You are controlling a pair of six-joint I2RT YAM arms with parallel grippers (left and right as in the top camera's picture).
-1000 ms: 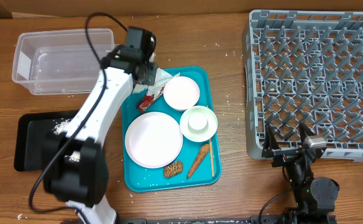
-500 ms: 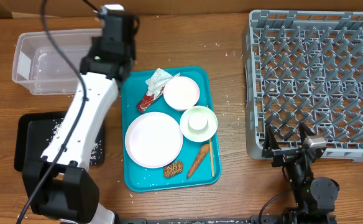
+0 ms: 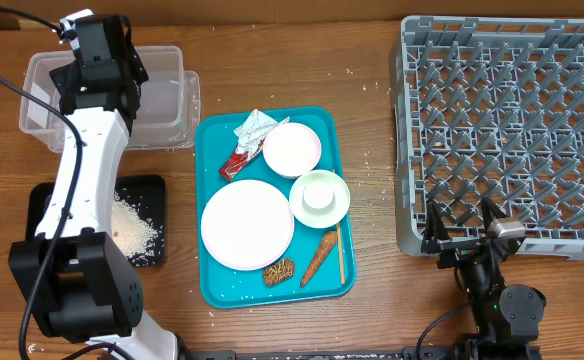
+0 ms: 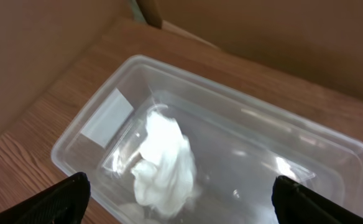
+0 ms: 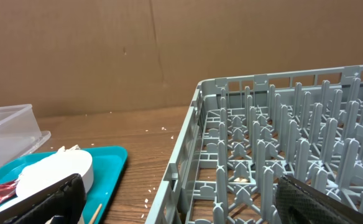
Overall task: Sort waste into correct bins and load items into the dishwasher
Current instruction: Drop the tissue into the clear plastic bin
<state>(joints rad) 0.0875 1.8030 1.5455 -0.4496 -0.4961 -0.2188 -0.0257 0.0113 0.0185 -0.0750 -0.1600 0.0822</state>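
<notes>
My left gripper [image 3: 97, 45] hangs over the clear plastic bin [image 3: 162, 110] with its jaws wide apart. In the left wrist view a crumpled white tissue [image 4: 166, 155] lies loose in the bin [image 4: 306, 143] beneath the open left gripper [image 4: 181, 196]. The teal tray [image 3: 212, 280] holds a large white plate [image 3: 247, 225], a small plate [image 3: 292, 148], a bowl [image 3: 320, 196], a crumpled napkin [image 3: 254, 126], a red wrapper [image 3: 238, 160] and a carrot [image 3: 318, 257]. My right gripper [image 3: 462, 232] rests open at the front edge of the grey dish rack [image 3: 512, 130], holding nothing.
A black bin [image 3: 47, 240] with spilled rice sits at the left front, beside my left arm. A brown cookie [image 3: 278, 271] and a thin stick [image 3: 340, 255] lie on the tray. In the right wrist view the rack's corner [image 5: 200, 118] stands just ahead of the right gripper [image 5: 181, 199].
My left arm swung from the tray's back corner to above the clear bin and opened; a white tissue now lies in the bin. The right arm has not moved.
</notes>
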